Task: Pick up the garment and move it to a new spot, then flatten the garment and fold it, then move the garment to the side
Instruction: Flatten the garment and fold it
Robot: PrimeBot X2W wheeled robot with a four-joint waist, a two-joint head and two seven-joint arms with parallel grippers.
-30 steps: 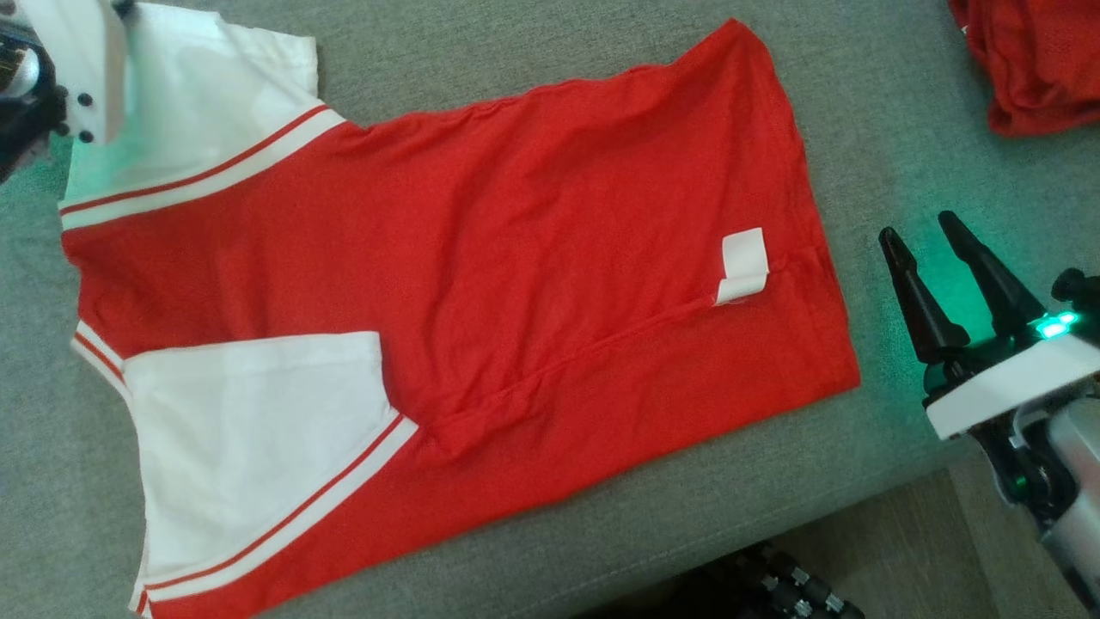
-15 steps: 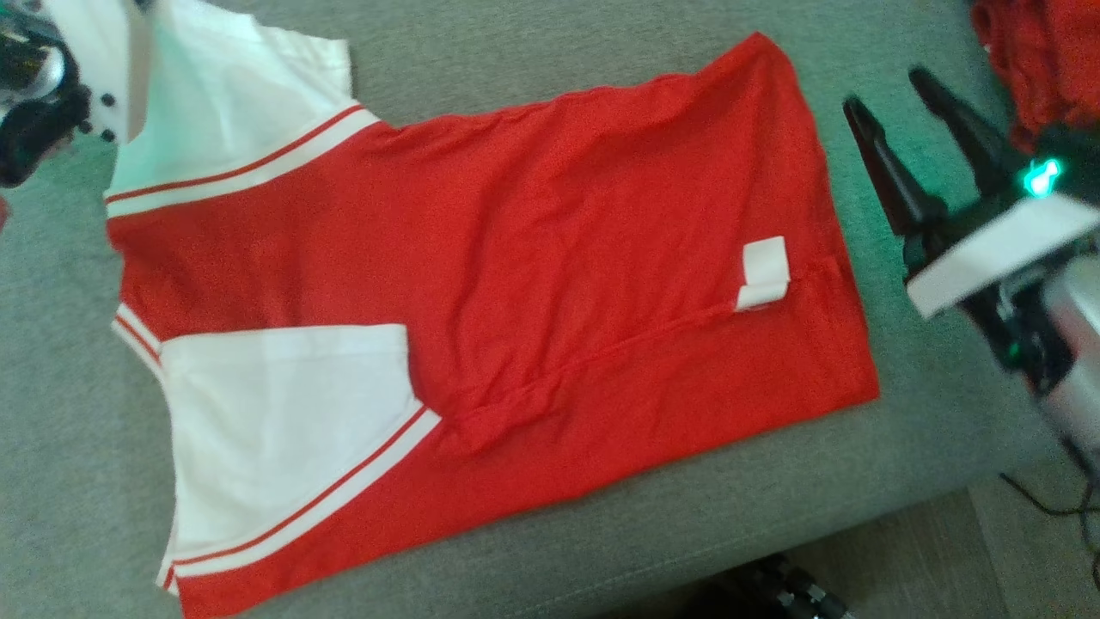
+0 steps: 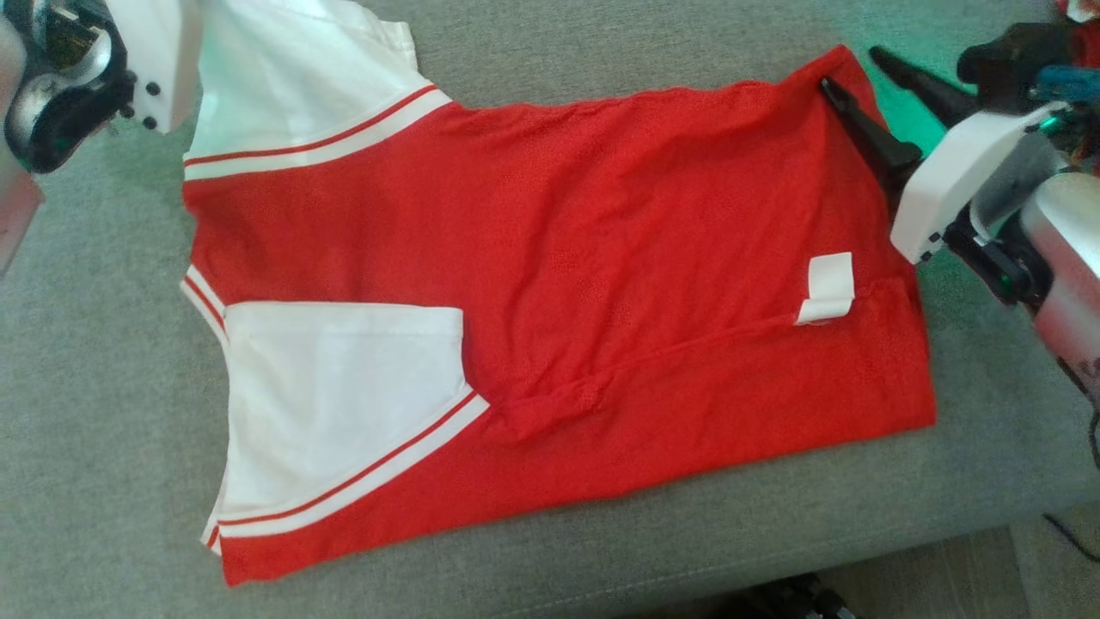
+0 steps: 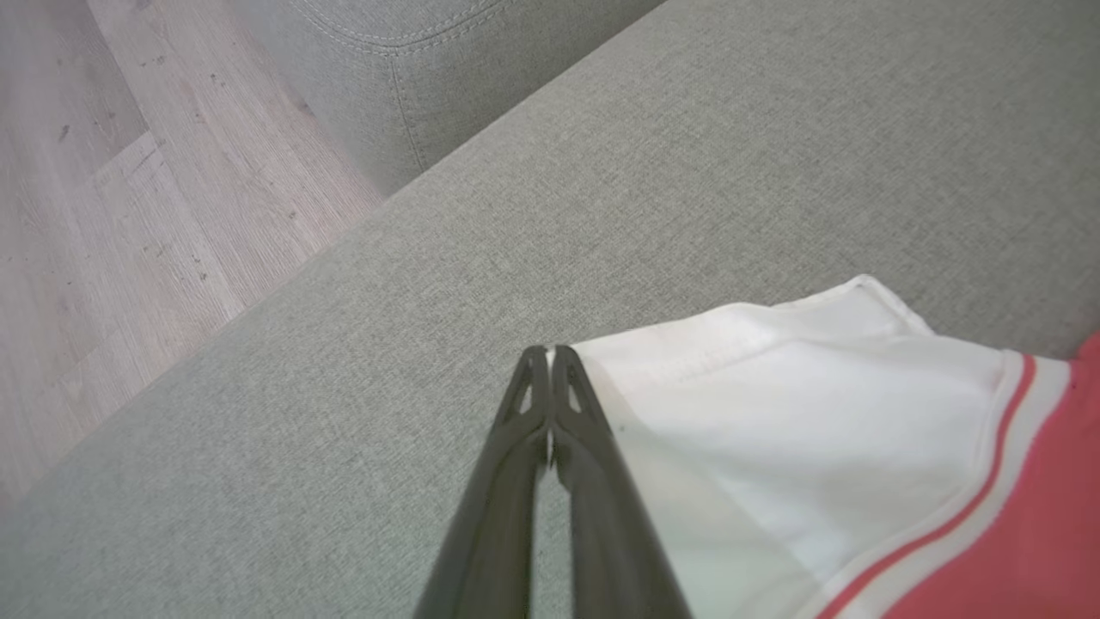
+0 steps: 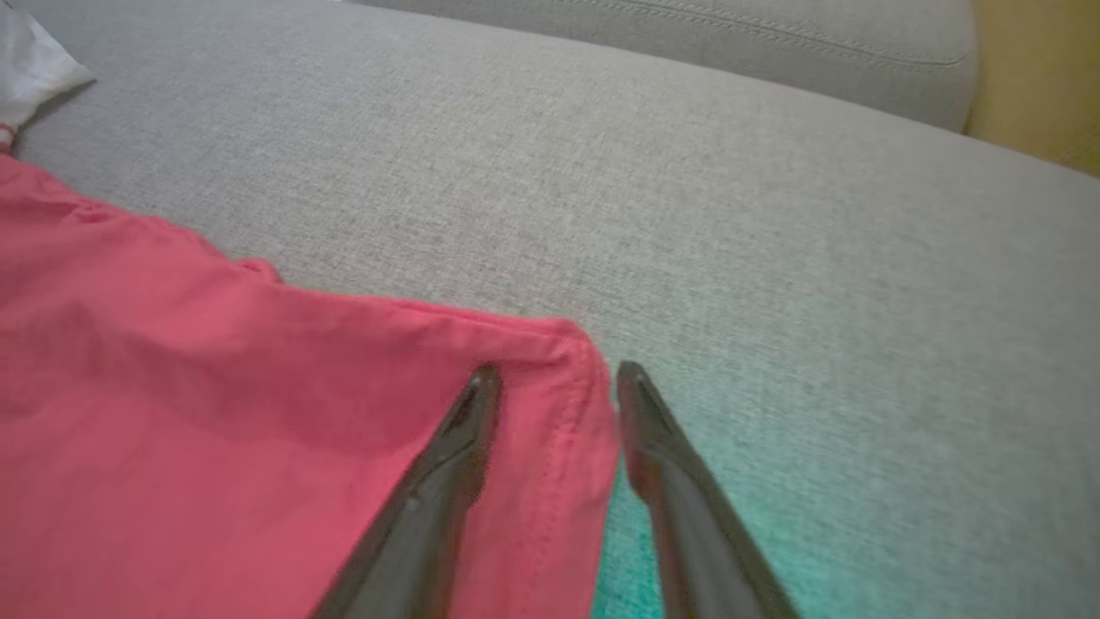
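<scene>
Left tool (image 4: 550, 351) fingers pressed together, right tool (image 5: 559, 370) fingers spread apart

Red-and-white garment (image 3: 559, 284) lies spread on grey sofa (image 3: 601, 52).

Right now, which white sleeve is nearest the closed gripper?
The far sleeve, right beside the left gripper; the other sleeve lies folded onto the red body.

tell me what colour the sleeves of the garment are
White sleeves, each trimmed with a thin red stripe; clearest in the head view.
</scene>
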